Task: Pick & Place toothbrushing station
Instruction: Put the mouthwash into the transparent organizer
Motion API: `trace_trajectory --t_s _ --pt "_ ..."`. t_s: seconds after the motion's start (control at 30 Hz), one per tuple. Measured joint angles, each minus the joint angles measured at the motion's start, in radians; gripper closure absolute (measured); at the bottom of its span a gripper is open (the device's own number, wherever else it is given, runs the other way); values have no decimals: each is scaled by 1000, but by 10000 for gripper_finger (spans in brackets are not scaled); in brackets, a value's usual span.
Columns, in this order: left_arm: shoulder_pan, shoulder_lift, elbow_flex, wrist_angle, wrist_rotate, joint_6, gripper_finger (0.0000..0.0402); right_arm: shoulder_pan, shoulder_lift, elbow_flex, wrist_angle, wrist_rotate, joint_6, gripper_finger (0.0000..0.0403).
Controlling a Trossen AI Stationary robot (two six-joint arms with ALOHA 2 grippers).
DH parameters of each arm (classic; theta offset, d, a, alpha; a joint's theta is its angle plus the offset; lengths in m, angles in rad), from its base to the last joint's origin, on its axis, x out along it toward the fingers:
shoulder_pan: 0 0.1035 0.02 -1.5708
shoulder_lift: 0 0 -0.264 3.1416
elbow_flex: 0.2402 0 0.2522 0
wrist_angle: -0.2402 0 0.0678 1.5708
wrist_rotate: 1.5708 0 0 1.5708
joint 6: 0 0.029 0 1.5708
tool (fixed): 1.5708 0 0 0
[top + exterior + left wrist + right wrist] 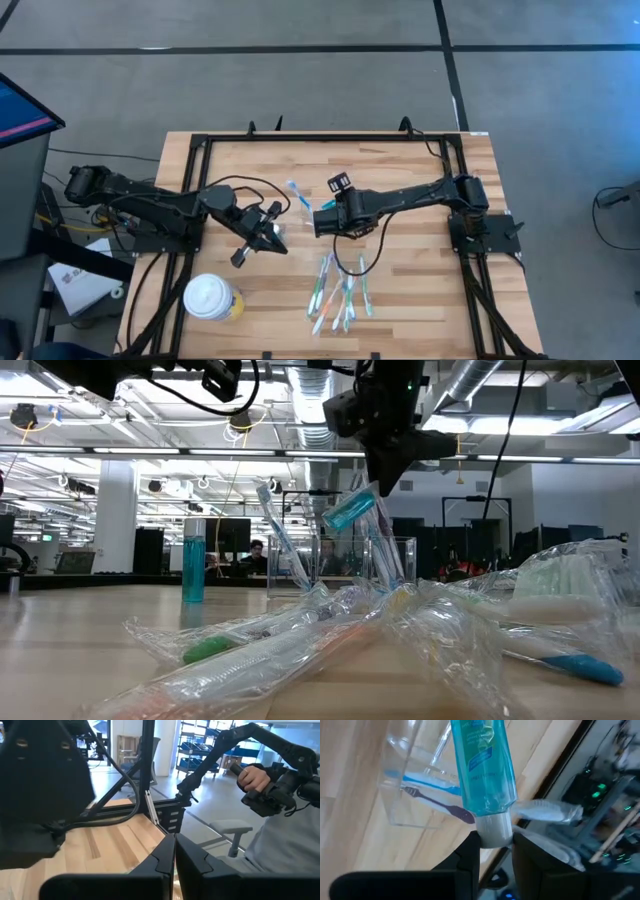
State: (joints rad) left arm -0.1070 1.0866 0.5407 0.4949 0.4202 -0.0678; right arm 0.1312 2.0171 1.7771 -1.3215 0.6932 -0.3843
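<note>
The clear toothbrushing station (415,785) stands on the wooden table mid-way across, and it also shows in the high view (300,203) and low view (340,565). A blue and a purple toothbrush (432,802) lean inside it. My right gripper (494,847) hovers just above the station, shut on a teal toothpaste tube (482,765); the low view shows the gripper (385,475) and tube (350,510) too. My left gripper (258,232) is shut and empty, left of the station; its fingers meet in the left wrist view (175,860). My right gripper pinches the tube's white cap (493,827) between its two fingers. The fingers come from above, pointing down. The tube hangs tilted below them, lifted clear of the table, its flat end over the station.
Several wrapped toothbrushes (338,290) lie in a heap near the table's front edge. A yellow cup with a white lid (212,298) stands at the front left. A teal bottle (193,565) stands upright on the table. A person's hand (255,777) shows beyond the table.
</note>
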Motion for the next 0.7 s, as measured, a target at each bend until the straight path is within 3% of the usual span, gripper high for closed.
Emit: trace_trajectory --t_s 0.27,0.57,0.7 --pt "0 0 0 -1 1 0 395 20 5 0 23 49 -87 329" --pt "0 0 0 -3 2 0 395 15 152 2 -40 158 -116 329" --pt "-1 0 0 -7 2 0 395 11 147 8 -19 161 -117 329"
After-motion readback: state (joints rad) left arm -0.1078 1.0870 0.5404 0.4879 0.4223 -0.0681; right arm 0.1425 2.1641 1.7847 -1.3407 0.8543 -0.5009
